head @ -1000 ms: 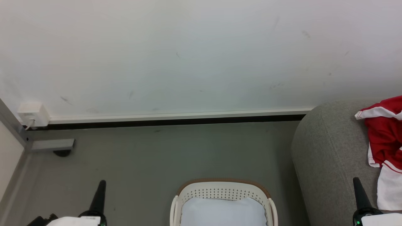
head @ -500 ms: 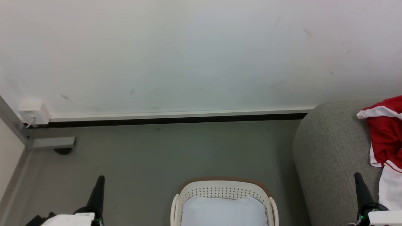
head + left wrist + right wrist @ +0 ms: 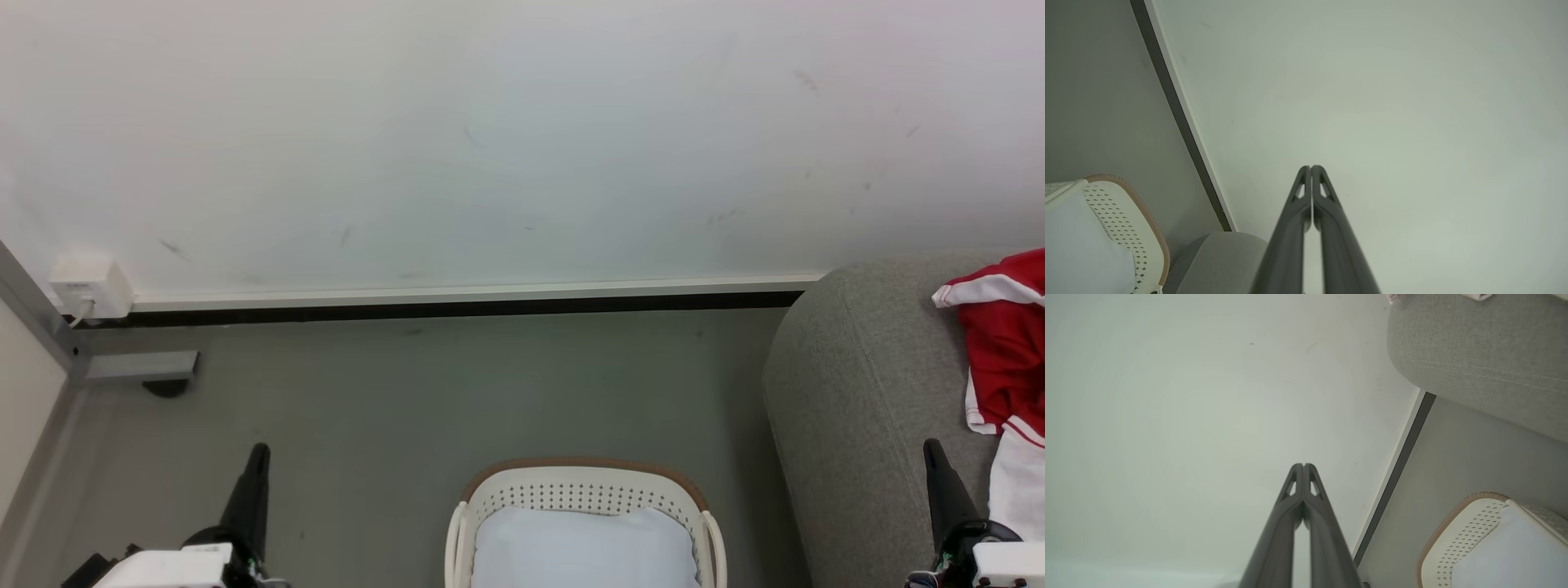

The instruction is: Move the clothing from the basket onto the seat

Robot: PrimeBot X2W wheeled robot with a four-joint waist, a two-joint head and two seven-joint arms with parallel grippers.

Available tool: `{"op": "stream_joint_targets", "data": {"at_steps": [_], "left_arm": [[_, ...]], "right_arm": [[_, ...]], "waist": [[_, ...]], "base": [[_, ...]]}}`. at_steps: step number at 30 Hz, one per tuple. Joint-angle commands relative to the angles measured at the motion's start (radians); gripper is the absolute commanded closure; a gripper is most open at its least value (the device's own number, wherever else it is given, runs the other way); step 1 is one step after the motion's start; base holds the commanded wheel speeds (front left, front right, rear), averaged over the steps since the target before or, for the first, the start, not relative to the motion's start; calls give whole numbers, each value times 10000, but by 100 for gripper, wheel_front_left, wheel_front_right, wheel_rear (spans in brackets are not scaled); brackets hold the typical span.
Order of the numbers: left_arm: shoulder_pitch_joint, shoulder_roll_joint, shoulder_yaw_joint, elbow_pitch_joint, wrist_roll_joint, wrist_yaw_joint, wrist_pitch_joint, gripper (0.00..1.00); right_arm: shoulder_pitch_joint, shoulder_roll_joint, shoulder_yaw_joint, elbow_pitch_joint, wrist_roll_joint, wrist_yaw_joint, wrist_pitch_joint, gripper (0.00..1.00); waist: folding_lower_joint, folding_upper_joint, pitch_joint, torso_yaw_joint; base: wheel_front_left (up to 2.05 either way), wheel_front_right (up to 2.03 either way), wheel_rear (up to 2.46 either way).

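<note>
Clothing: red and white bundle, lying on the sofa at 3 o'clock in the head view and cut off by the frame edge. A red part with white stripe trim sits uppermost, and a white part hangs below it toward 4 o'clock. Nothing grips it.

Sofa: grey fabric, with its broad rounded arm facing the open floor.

Basket: at 6 o'clock, standing on the floor just beside the sofa arm, to the sofa's 9 o'clock side. It has cream perforated walls and a brown rim band. Inside lies a pale flat pad; no red fabric is visible in it.

Right gripper: at 4 to 5 o'clock in the head view, tip pointing to 12, in front of the sofa arm and just beside the white part of the clothing. Contact cannot be judged. In the right wrist view its fingers are pressed together with nothing between them.

Left gripper: at 7 to 8 o'clock, above bare floor, well apart from the basket. In the left wrist view its fingers are together and hold nothing.

Surroundings: a white scuffed wall runs across 12 o'clock, with a pale skirting strip over a dark gap. A small white socket box sits at 9 o'clock, above a grey metal foot.
</note>
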Motion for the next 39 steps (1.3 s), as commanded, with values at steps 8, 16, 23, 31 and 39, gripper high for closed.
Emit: {"op": "stream_joint_targets", "data": {"at_steps": [8,16,23,31,39], "left_arm": [[-191,87,80,-88,-700,-88,194,100],[-180,85,87,-91,-838,-90,232,100],[-180,83,87,-90,-838,-90,232,100],[-179,84,87,-91,-838,-90,232,100],[-179,84,87,-92,-838,-90,232,100]], "right_arm": [[-183,-91,-86,-137,743,-20,190,100],[-166,-89,-93,-152,821,-21,229,100],[-166,-88,-93,-152,819,-21,229,100],[-166,-88,-92,-151,820,-21,229,100],[-165,-88,-92,-151,820,-21,228,100]], "waist": [[-1,0,43,27],[-1,0,55,34],[-1,0,55,34],[-1,0,55,34],[-1,0,55,34]], "base": [[0,0,0],[0,0,0],[0,0,0],[0,0,0],[0,0,0]]}}
